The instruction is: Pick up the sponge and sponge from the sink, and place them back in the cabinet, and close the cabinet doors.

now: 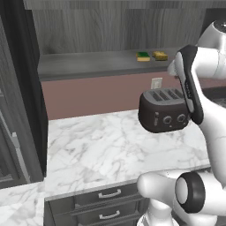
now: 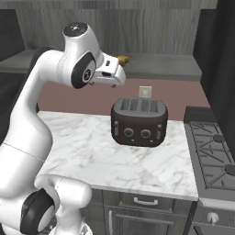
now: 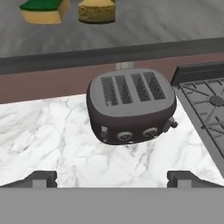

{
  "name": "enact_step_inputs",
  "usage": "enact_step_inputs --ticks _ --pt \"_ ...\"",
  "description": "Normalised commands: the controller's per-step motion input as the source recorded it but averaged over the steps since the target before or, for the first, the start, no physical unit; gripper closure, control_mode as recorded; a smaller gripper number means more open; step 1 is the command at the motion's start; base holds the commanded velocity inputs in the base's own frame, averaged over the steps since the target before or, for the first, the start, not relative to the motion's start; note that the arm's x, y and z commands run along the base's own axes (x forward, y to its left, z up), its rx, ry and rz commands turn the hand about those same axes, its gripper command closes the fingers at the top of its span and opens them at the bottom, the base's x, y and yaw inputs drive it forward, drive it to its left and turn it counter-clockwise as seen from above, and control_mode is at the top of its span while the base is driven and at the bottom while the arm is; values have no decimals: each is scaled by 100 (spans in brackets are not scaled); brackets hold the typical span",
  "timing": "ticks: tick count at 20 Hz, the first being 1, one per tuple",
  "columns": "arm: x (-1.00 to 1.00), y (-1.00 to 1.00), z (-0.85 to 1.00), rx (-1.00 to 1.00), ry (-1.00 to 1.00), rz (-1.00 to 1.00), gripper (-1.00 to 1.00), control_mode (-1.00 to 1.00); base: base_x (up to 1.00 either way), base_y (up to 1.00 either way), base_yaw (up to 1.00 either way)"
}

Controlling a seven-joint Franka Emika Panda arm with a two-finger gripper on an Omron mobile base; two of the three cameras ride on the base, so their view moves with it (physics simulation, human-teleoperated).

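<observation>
Our pincer (image 3: pixel 112 179) hangs wide open and empty above the marble counter (image 3: pixel 48 140), its two dark tips far apart with nothing between them. It looks down on a dark four-slot toaster (image 3: pixel 130 105), which stands on the counter just beside the stove (image 3: pixel 205 118).

Beyond the toaster and higher up runs the grey shelf of the open cabinet (image 1: pixel 88 64). On it lie both sponges, side by side and close together: the green-topped sponge (image 3: pixel 43 9) to the left, the golden sponge (image 3: pixel 97 9) to the right. In the left base view we find the same pair near the right end of the shelf, green (image 1: pixel 142 56) and golden (image 1: pixel 160 55), flat and well back from the front edge.

So we judge the carrying finished and the closing of the cabinet doors still to do. An open door and its handle show at the left edge of the left base view; the sink is out of sight. To do the closing well, we would pull the arm back clear of the shelf and the toaster, find a door's outer face, and push it in a slow arc so the open pincer does not catch the shelf edge.
</observation>
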Motion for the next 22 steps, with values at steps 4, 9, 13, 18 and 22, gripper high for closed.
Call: enact_step_inputs --ticks 4,9,13,18,22 --pt "-39 6 12 0 16 0 -100 -100 0 0 0" --pt "-42 3 0 0 9 0 -100 -100 0 0 0" --pt "-43 0 0 0 7 0 -100 -100 0 0 0" --pt "-33 4 0 0 5 0 -100 -100 0 0 0" --pt "-28 6 0 0 3 0 -100 -100 0 0 0"
